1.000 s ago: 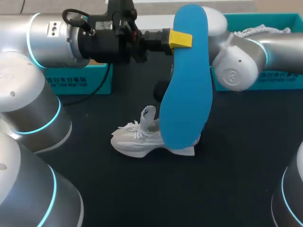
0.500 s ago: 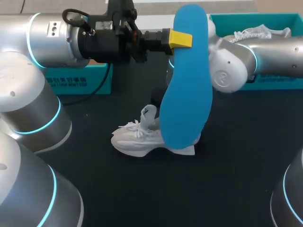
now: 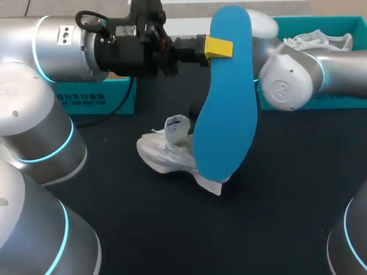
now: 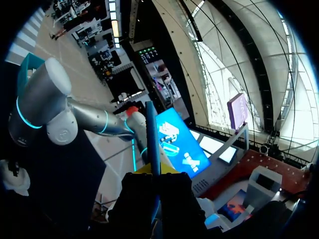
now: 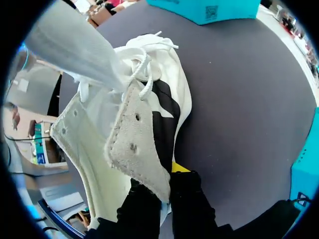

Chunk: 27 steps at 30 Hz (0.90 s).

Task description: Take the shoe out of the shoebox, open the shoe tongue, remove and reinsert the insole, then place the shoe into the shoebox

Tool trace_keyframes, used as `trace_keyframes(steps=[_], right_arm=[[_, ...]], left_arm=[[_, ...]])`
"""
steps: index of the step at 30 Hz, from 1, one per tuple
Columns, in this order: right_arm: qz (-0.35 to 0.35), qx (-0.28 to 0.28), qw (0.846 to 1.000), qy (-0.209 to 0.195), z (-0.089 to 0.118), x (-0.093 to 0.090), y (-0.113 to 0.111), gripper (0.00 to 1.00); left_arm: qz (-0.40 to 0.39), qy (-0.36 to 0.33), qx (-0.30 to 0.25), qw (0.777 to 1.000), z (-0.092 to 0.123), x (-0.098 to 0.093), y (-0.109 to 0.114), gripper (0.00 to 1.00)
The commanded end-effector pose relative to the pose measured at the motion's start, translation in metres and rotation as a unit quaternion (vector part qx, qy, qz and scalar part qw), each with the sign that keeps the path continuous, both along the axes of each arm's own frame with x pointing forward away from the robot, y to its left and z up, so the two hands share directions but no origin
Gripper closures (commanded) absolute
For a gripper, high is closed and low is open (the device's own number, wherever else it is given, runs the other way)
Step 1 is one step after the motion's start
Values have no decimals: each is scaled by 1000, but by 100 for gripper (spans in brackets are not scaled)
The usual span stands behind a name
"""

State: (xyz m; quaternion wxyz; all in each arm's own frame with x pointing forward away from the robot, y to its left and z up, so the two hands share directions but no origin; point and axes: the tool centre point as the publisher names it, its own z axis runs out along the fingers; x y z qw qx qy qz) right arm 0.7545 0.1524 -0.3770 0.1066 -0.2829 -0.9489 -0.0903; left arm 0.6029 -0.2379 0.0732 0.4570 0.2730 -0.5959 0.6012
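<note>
Aloft, left gripper (image 3: 221, 47) pinching insole (image 3: 226, 114); right gripper (image 5: 167, 180) clamping shoe (image 5: 99, 134) — shoebox (image 3: 350, 102) label unreadable

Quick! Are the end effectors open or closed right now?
Left end effector: closed on the blue insole.
Right end effector: closed on the white shoe.

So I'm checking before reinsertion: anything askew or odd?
The shoe looks tilted on the table, a flap of its upper pinched by the right gripper. The blue insole is out, held upright in the left gripper. Nothing looks damaged.
</note>
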Motion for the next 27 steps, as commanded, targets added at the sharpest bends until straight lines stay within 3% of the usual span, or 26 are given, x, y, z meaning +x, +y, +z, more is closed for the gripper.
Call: trace_keyframes(steps=[1, 6, 9, 25, 27], right_arm=[[-194, 34, 980, -17, 20, -21, -15, 100], [-264, 43, 963, -43, 20, -23, -10, 100], [-304, 18, 951, -62, 19, -21, -14, 100], [-304, 18, 951, -62, 19, -21, -14, 100], [-330, 1, 942, -60, 16, -19, -16, 100]], left_arm=[[1, 0, -1, 1000, -2, -2, 0, 100], [1, 0, -1, 1000, -2, -2, 0, 100], [1, 0, -1, 1000, -2, -2, 0, 100], [1, 0, -1, 1000, -2, -2, 0, 100], [1, 0, -1, 1000, -2, -2, 0, 100]])
